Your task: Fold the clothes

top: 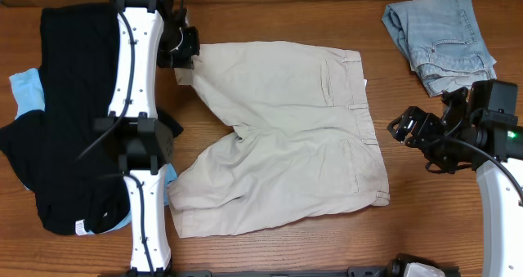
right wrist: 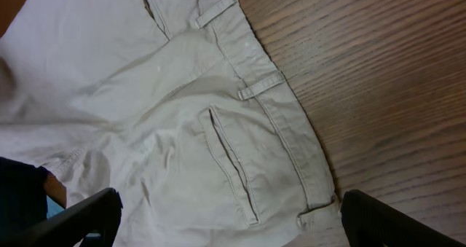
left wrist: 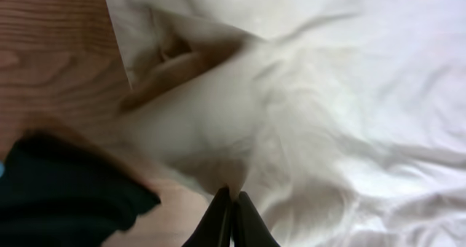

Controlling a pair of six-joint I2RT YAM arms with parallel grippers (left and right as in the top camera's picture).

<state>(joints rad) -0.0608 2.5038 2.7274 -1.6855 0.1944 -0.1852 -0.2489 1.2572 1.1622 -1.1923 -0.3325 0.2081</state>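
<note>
At the middle of the table point(top: 270, 256) the beige shorts point(top: 286, 138) lie spread flat, waistband to the right and legs to the left, with the left gripper point(top: 188, 63) pinched shut on the far leg's hem. The right gripper point(top: 406, 130) hovers wide open just off the waistband. To fold well, that hem should probably rise only just clear and travel onto the near leg, cloth taut and edges matched.

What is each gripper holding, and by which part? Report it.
The left gripper pinches the beige shorts at the hem corner of one leg. The right gripper is open, holding nothing.
</note>
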